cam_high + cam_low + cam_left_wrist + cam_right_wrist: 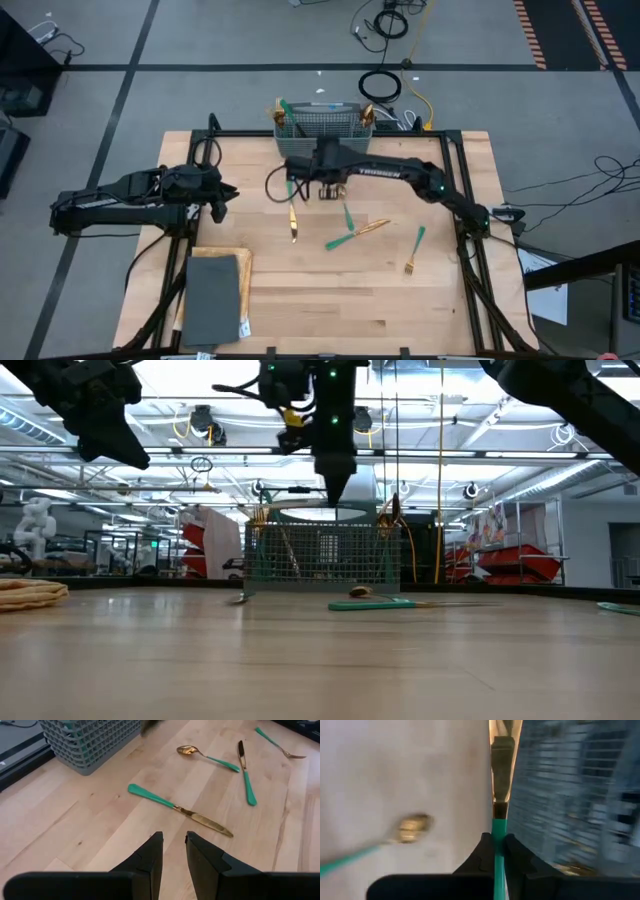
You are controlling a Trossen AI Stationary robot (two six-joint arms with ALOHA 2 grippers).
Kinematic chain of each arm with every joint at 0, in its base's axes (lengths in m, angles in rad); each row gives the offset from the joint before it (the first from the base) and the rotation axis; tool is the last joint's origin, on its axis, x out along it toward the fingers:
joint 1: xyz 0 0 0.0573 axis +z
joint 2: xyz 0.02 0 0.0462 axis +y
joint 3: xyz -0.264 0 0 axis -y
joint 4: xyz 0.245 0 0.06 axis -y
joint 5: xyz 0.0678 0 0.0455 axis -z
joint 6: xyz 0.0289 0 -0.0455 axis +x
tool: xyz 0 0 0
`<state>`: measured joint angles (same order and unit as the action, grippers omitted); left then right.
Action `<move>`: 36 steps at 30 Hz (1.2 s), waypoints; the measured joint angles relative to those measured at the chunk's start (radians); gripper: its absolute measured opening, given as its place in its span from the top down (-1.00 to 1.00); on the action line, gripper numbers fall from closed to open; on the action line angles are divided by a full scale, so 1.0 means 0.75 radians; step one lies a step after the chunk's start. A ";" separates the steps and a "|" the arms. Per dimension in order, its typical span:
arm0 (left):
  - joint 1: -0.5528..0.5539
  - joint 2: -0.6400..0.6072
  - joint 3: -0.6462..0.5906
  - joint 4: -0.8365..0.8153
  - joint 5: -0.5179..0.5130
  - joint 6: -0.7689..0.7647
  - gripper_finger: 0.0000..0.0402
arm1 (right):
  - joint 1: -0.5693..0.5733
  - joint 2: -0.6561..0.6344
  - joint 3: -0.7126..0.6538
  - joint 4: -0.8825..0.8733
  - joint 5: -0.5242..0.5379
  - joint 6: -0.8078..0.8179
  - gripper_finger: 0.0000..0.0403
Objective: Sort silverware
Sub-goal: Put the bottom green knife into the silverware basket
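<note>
My right gripper [325, 188] hangs above the table just in front of the grey wire basket [320, 125], pointing steeply down, and is shut on one piece of silverware [501, 770] with a teal handle and a long gold head. A knife [293, 222], a spoon [207, 757], a second knife [357, 235] and a fork [414, 250] lie flat on the wood. My left gripper [174, 845] waits raised over the table's left side, open by a narrow gap with nothing in it. My right gripper pinches the teal handle [498, 827] between its two fingers, close to where it joins the gold head. The piece runs along the fingers, and its gold head sticks out past their tips. It is lifted clear of the table, slanting downward.
The basket [320, 555] at the far edge holds a few pieces standing up [283, 105]. A dark grey slab [213, 298] lies on a tan sheet [240, 260] at the near left. Black frame rails [470, 250] border the table. Bare wood lies at the near right.
</note>
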<state>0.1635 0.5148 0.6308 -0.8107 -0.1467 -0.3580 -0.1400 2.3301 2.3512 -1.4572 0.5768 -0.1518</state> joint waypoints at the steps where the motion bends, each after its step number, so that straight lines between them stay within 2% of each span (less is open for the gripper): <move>1: 0.000 -0.001 0.000 0.000 -0.001 0.000 0.55 | -0.013 -0.013 0.000 0.003 0.049 -0.030 1.00; 10: 0.000 -0.001 0.000 0.001 -0.001 -0.003 0.55 | -0.142 -0.043 0.005 0.033 0.498 -0.480 1.00; 13: -0.001 0.000 0.000 0.001 -0.010 -0.004 0.55 | -0.180 -0.043 0.006 0.180 0.643 -0.689 1.00; 17: 0.000 0.000 0.000 0.001 -0.022 -0.003 0.55 | -0.218 -0.043 0.006 0.461 0.828 -1.085 1.00; 22: -0.001 0.000 0.000 0.000 -0.047 0.008 0.55 | -0.254 -0.043 0.007 0.657 0.850 -1.432 1.00; 36: 0.000 0.000 0.000 -0.001 -0.084 0.056 0.55 | -0.272 -0.043 0.007 0.623 0.860 -1.564 1.00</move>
<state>0.1633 0.5144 0.6308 -0.8112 -0.2099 -0.3157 -0.3437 2.2978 2.3562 -0.9900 1.2217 -1.3251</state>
